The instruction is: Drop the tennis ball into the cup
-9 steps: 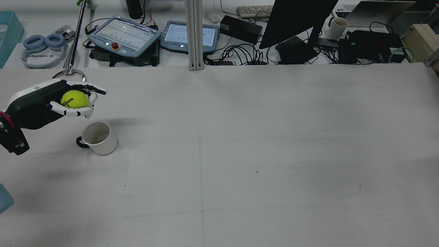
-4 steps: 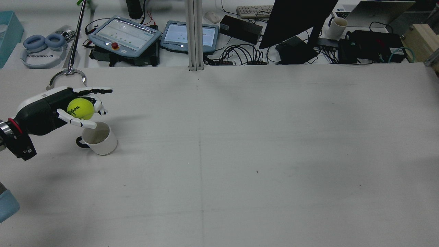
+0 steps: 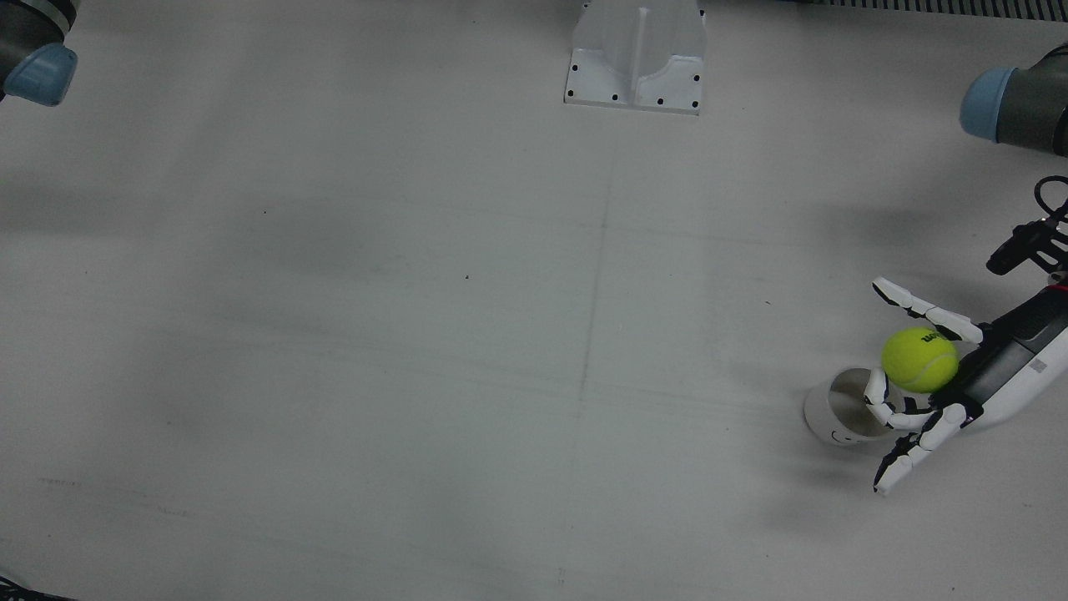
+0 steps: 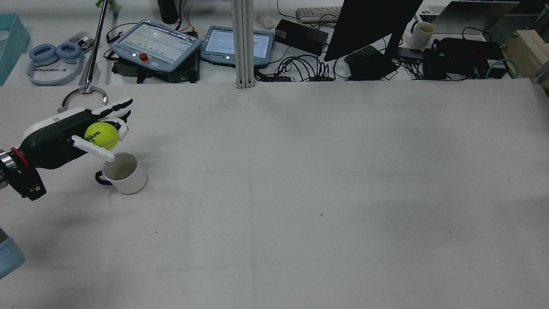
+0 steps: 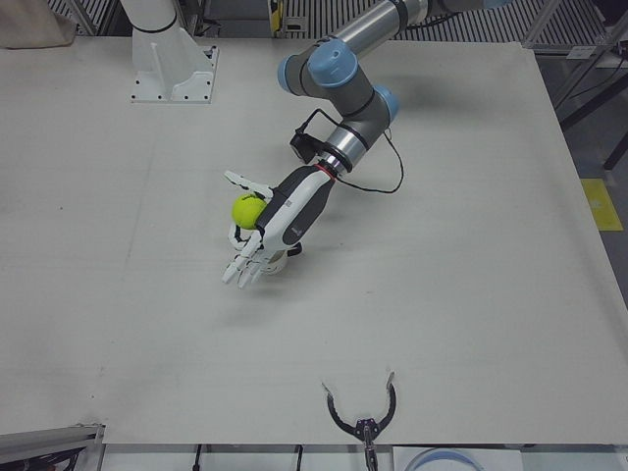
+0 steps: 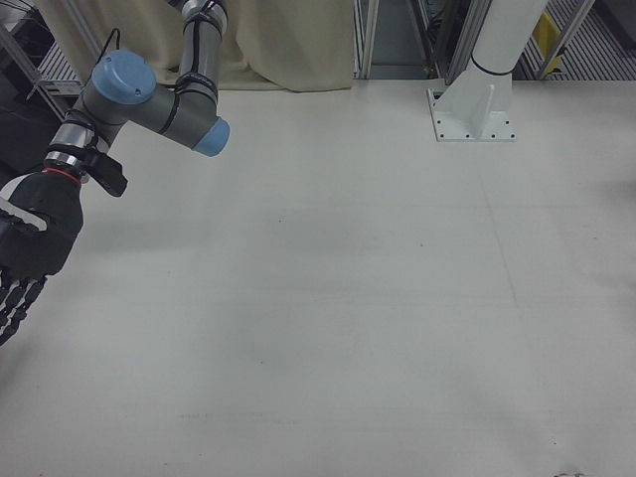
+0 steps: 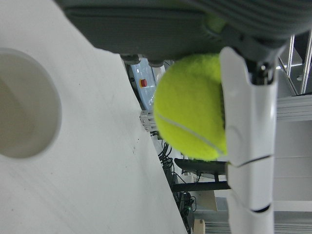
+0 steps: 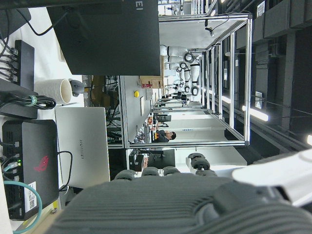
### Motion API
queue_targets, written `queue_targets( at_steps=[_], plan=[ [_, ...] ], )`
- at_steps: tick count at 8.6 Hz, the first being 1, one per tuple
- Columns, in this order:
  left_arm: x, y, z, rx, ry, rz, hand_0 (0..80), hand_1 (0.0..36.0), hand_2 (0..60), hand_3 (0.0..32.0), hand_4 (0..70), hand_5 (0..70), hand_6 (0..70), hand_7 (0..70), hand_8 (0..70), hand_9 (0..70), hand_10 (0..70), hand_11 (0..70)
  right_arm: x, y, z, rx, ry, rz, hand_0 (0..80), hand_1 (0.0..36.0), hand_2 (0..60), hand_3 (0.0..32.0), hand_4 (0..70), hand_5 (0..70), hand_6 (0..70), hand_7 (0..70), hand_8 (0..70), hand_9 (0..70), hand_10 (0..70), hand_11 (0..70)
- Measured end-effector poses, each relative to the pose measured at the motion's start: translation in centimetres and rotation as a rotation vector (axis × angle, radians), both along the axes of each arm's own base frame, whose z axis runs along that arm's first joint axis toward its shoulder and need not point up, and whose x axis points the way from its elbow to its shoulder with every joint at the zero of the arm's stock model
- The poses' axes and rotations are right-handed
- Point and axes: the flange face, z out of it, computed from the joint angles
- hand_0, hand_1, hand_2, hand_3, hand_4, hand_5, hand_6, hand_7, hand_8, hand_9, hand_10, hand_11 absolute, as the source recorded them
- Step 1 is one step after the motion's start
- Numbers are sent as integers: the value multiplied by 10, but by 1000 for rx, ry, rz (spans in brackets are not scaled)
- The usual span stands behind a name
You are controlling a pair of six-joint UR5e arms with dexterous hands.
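My left hand [image 4: 73, 133] holds the yellow tennis ball [image 4: 101, 135] just above and behind the rim of the white cup [image 4: 124, 173], which stands upright on the table with its dark handle to the left. In the front view the ball [image 3: 920, 360] sits against the palm of the left hand [image 3: 943, 392], some fingers curled by it and others stretched out over the cup [image 3: 838, 409]. The left hand view shows the ball [image 7: 190, 107] against one finger, with the cup's mouth [image 7: 22, 117] beside it. My right hand [image 6: 25, 248] hangs open and empty at the table's edge.
A black claw-shaped tool [image 4: 84, 92] lies at the table's far edge behind the left hand. A white pedestal [image 3: 636, 54] stands at the robot's side. Tablets, a monitor and cables sit on the desk beyond the table.
The left hand moved down and toward the cup with the ball, then stopped over its rim. Its upper fingers have spread and lifted away from the ball.
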Motion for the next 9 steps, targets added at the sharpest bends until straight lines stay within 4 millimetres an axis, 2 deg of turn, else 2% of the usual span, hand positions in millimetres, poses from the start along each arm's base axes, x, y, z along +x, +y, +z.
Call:
queue_targets(
  at_steps=[3, 5, 7, 8, 9],
  plan=[
    [3, -5, 13, -9, -5, -1, 573, 285, 72, 0, 0, 34, 0, 164, 0, 18, 0, 0, 0, 0, 0, 0, 0, 0, 0, 0, 0, 0, 0, 0, 0, 0, 0, 0, 0, 0],
    [1, -9, 19, -14, -2, -7, 573, 298, 115, 0, 0, 36, 0, 173, 0, 20, 0, 0, 0, 0, 0, 0, 0, 0, 0, 0, 0, 0, 0, 0, 0, 0, 0, 0, 0, 0],
    [-4, -12, 11, -3, 12, -16, 581, 302, 134, 0, 9, 47, 15, 184, 0, 22, 0, 1, 0, 0, 0, 0, 0, 0, 0, 0, 0, 0, 0, 0, 0, 0, 0, 0, 0, 0],
    [-30, -16, -6, 9, 21, -55, 582, 301, 124, 0, 32, 43, 11, 224, 0, 30, 0, 9, 0, 0, 0, 0, 0, 0, 0, 0, 0, 0, 0, 0, 0, 0, 0, 0, 0, 0],
    [-70, -23, -23, 19, 23, -115, 563, 290, 146, 0, 18, 39, 10, 207, 0, 27, 0, 2, 0, 0, 0, 1, 0, 0, 0, 0, 0, 0, 0, 0, 0, 0, 0, 0, 0, 0]
  ],
)
